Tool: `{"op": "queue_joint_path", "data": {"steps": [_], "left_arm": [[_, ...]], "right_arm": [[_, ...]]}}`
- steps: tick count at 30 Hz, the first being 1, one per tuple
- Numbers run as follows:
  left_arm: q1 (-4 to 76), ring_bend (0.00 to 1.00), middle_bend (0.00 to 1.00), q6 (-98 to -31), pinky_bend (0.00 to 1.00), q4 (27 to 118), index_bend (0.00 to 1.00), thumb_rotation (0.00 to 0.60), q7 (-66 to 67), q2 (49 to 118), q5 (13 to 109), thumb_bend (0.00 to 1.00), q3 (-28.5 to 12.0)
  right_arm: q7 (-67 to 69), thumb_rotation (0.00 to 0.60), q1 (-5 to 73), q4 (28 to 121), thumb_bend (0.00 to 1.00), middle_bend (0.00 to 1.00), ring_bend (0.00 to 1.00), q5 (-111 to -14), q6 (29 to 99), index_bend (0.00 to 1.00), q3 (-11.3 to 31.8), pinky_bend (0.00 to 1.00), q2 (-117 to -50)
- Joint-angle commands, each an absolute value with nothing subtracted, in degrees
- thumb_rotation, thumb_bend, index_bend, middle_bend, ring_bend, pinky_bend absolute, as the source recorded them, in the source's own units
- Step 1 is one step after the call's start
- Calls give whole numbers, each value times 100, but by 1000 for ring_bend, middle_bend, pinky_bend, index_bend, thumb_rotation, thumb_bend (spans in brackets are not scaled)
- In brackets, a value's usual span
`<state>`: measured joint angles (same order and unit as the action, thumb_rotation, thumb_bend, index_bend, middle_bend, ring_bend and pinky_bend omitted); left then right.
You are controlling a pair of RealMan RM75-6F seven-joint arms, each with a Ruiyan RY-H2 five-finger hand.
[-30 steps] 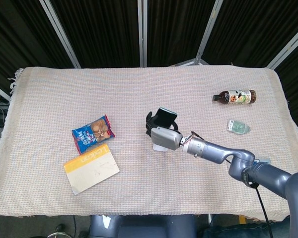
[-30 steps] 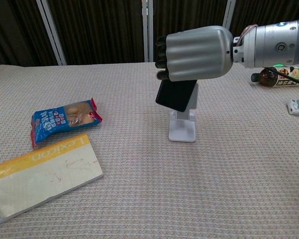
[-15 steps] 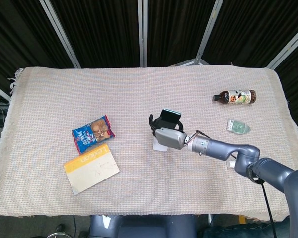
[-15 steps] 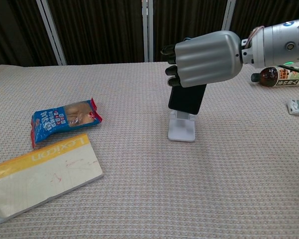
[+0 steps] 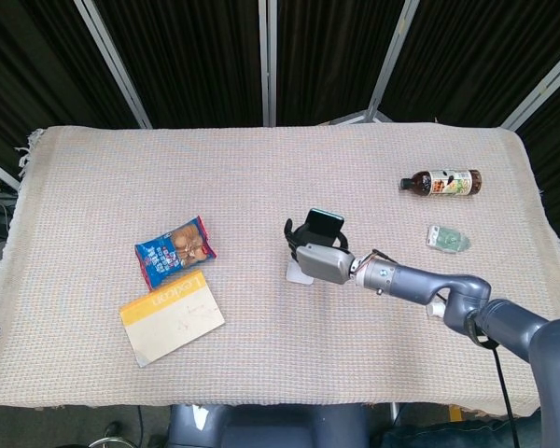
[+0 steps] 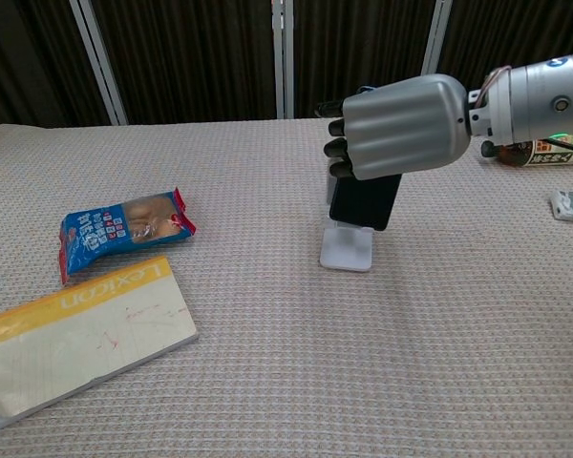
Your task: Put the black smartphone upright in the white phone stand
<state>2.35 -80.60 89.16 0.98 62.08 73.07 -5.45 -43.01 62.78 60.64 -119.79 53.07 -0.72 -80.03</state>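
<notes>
My right hand [image 6: 406,124] [image 5: 319,261] grips the black smartphone [image 6: 361,202] [image 5: 320,227] near the middle of the table. The phone stands nearly upright, its lower edge down at the white phone stand [image 6: 348,250] [image 5: 299,273]. The hand hides most of the phone and the stand's back. I cannot tell whether the phone rests in the stand's cradle. Only a dark tip of my left hand shows, at the head view's left edge.
A blue snack packet [image 5: 175,250] [image 6: 122,229] and a yellow-edged notebook [image 5: 172,316] [image 6: 81,329] lie to the left. A dark bottle [image 5: 440,182] lies on its side at the back right, with a small green packet [image 5: 447,239] nearer.
The right hand has carried the phone rightward and down, from tilted above the stand to nearly upright at it.
</notes>
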Motion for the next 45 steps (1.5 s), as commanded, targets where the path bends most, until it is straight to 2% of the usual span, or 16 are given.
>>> {"op": "queue_joint_path", "data": {"steps": [1, 8, 15, 20, 25, 34, 41, 45], "left_arm": [[241, 0, 0, -8049, 0, 8909, 0, 600, 107, 6214, 7291, 0, -551], [241, 0, 0, -8040, 0, 8898, 0, 600, 83, 6206, 7275, 0, -557], [251, 0, 0, -8006, 0, 8889, 0, 600, 64, 6196, 7266, 0, -555], [247, 0, 0, -8019, 0, 8901, 0, 600, 62, 6193, 7284, 0, -548], [247, 0, 0, -8021, 0, 8905, 0, 600, 73, 6195, 7292, 0, -541], [249, 0, 0, -8022, 0, 8920, 0, 600, 89, 6201, 7318, 0, -525], [215, 0, 0, -8102, 0, 8981, 0, 600, -20, 6145, 7462, 0, -484], [157, 0, 0, -8262, 0, 9072, 0, 600, -101, 6084, 7684, 0, -421]], "right_arm": [[-4324, 600, 6297, 6023, 218, 544, 453, -11937, 5314, 510, -54, 260, -8069], [-4416, 600, 6333, 6007, 216, 520, 430, -11886, 5214, 487, -94, 260, -8165], [-4481, 600, 6292, 6025, 213, 445, 394, -11746, 5187, 371, -99, 250, -8229], [-4603, 600, 6235, 6039, 213, 286, 359, -11649, 5220, 254, -75, 250, -8251], [-4684, 600, 6191, 6068, 212, 177, 316, -11559, 5234, 194, -40, 243, -8252], [-4772, 600, 6020, 6216, 211, 125, 283, -11355, 5382, 123, 21, 238, -8157], [-4488, 600, 5475, 6566, 208, 124, 283, -11065, 6302, 117, 136, 232, -7825], [-4001, 600, 4745, 7112, 197, 125, 280, -10610, 7296, 112, 261, 205, -7539]]}}
